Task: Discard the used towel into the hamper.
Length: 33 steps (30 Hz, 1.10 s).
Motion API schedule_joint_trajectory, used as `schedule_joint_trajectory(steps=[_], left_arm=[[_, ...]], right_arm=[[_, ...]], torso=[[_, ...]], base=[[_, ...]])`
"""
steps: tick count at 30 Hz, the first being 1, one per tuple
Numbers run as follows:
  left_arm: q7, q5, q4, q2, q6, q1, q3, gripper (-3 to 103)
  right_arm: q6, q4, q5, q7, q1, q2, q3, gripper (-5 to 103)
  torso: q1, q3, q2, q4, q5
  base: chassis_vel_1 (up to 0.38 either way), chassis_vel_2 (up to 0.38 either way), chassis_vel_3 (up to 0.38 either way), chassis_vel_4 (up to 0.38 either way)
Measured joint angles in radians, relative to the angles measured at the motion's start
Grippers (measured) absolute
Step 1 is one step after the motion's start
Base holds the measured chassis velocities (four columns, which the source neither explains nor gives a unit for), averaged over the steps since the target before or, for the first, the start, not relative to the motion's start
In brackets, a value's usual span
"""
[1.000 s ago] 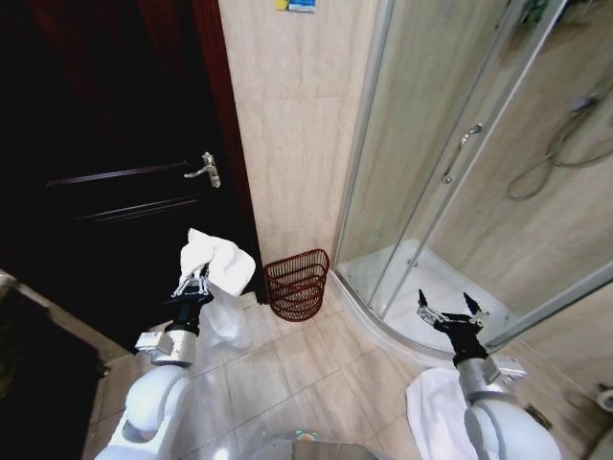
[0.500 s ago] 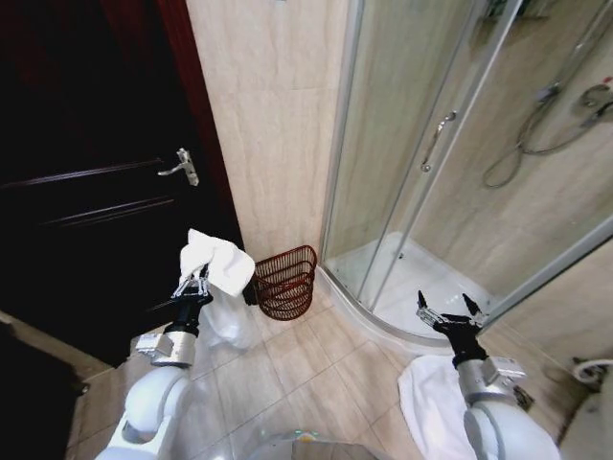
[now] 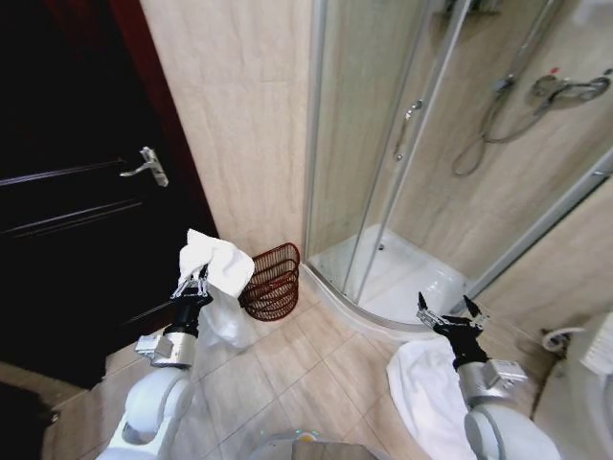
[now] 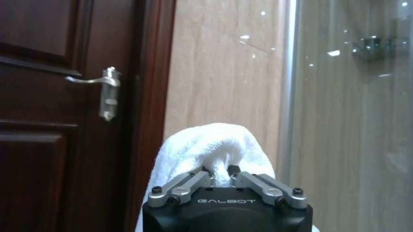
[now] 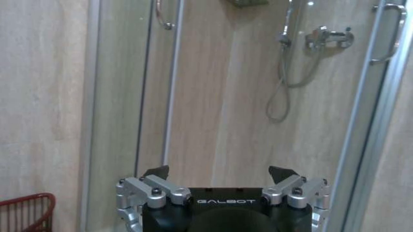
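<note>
Towel point(image 3: 215, 261) sits clamped in the left pincer point(image 3: 192, 285), hamper point(image 3: 271, 282) just beside (right pincer point(image 3: 447, 309) spread empty).

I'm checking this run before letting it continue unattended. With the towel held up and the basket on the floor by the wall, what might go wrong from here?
1. The towel, pinched in the left gripper, hangs beside the hamper, not over it, so releasing now would likely miss.
2. Its loose drape could snag the hamper's open wire rim and tip it.
3. Another white cloth lies on the tiles under the open right gripper; the base might roll onto it.
</note>
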Motion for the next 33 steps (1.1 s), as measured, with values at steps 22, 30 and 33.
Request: schedule_joint_trajectory(steps=[22, 30, 33], left_arm=[[0.023, -0.065, 0.101, 0.056, -0.03, -0.089, 0.019, 7], [0.023, -0.074, 0.104, 0.044, -0.02, -0.066, 0.014, 7], [0.023, -0.073, 0.101, 0.04, -0.019, -0.067, 0.013, 7]], right_arm=[[-0.006, 0.006, -0.049, -0.004, 0.007, 0.03, -0.004, 100], [-0.004, -0.012, -0.057, -0.006, 0.011, 0.038, -0.008, 100], [-0.004, -0.014, -0.057, -0.006, 0.014, 0.036, -0.01, 100]], torso=[[-0.016, -0.022, -0.038, -0.0001, -0.0001], [-0.014, -0.02, -0.034, -0.0001, -0.0001], [-0.014, -0.019, -0.033, -0.0001, 0.0]], base=[[-0.031, -0.027, -0.033, -0.029], [0.0, 0.0, 0.0, 0.0], [0.0, 0.0, 0.0, 0.0]])
